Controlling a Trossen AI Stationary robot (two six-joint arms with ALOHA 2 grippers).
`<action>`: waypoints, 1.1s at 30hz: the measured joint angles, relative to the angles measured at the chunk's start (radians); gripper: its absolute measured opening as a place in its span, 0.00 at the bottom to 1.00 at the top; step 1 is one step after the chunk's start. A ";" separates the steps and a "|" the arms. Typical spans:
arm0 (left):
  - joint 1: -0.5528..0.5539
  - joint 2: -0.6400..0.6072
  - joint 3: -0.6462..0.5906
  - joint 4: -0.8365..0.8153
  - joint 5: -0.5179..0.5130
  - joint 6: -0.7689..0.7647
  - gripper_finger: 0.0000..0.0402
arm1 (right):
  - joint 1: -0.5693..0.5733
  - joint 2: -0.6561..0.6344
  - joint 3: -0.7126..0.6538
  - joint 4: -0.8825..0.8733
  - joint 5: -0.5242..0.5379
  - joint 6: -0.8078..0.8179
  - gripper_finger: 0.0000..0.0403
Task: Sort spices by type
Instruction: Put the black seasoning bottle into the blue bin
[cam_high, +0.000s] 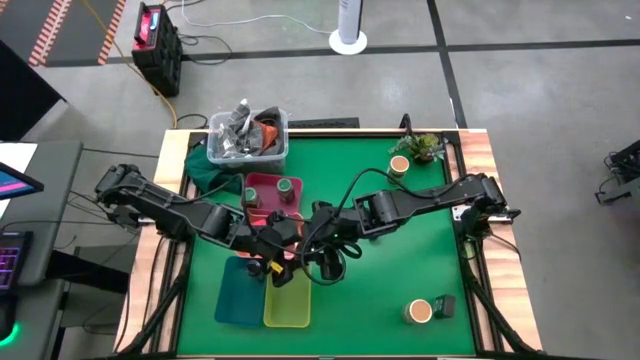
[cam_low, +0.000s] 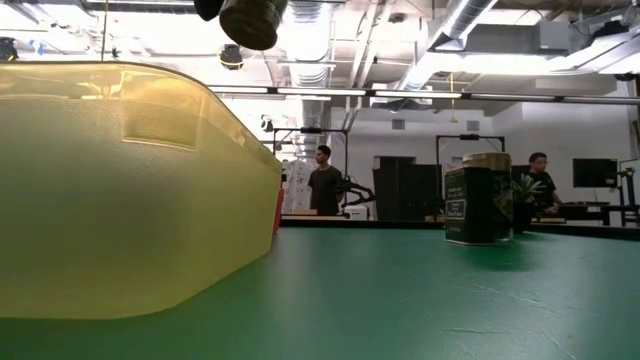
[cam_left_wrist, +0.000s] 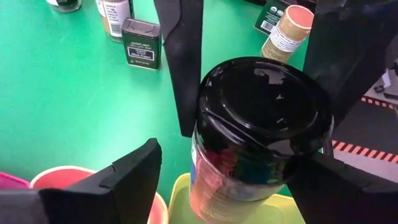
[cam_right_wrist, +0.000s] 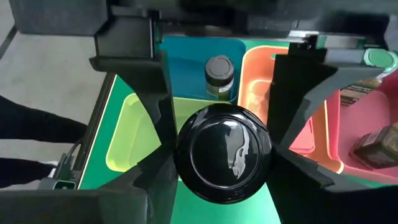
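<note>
A clear spice jar with a glossy black lid (cam_left_wrist: 261, 106) hangs in the air over the yellow-green tray (cam_right_wrist: 134, 130), and its bottom shows in the low view (cam_low: 250, 20). My right gripper (cam_right_wrist: 224, 177) is shut on it. My left gripper (cam_left_wrist: 230, 186) is open, with its fingers on either side of the jar's body. A gap shows beside one finger (cam_left_wrist: 134, 180). A grey-lidded jar (cam_right_wrist: 219, 74) stands in the teal tray. Green-lidded dark jars (cam_high: 284, 186) stand in the pink tray. Two tan-topped jars (cam_high: 399, 165) (cam_high: 420, 311) and a small dark box (cam_high: 446, 305) stand on the mat. My right gripper pinches the jar at its black lid (cam_left_wrist: 208, 93), one finger (cam_left_wrist: 183, 68) on each side of the rim. It comes slanting down from the table's right side. The jar is lifted clear and hangs below the fingers, roughly upright.
The salmon tray (cam_right_wrist: 261, 93) sits between the pink tray (cam_high: 262, 182) and the yellow-green tray, with the teal tray (cam_high: 235, 295) beside them. A clear bin of clutter (cam_high: 248, 140) and a small plant (cam_high: 425, 147) stand by the far edge. Bare green mat lies to the right. People stand in the room beyond.
</note>
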 joint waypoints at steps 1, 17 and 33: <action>0.000 0.000 0.000 0.000 0.000 0.003 0.75 | 0.000 0.000 0.000 0.000 0.000 0.000 0.58; -0.003 0.001 0.000 -0.004 -0.003 0.007 0.42 | 0.000 0.000 0.000 -0.007 0.003 0.031 0.66; -0.078 -0.051 -0.003 -0.137 -0.151 -0.042 0.44 | -0.007 -0.105 0.001 -0.254 0.101 0.110 0.92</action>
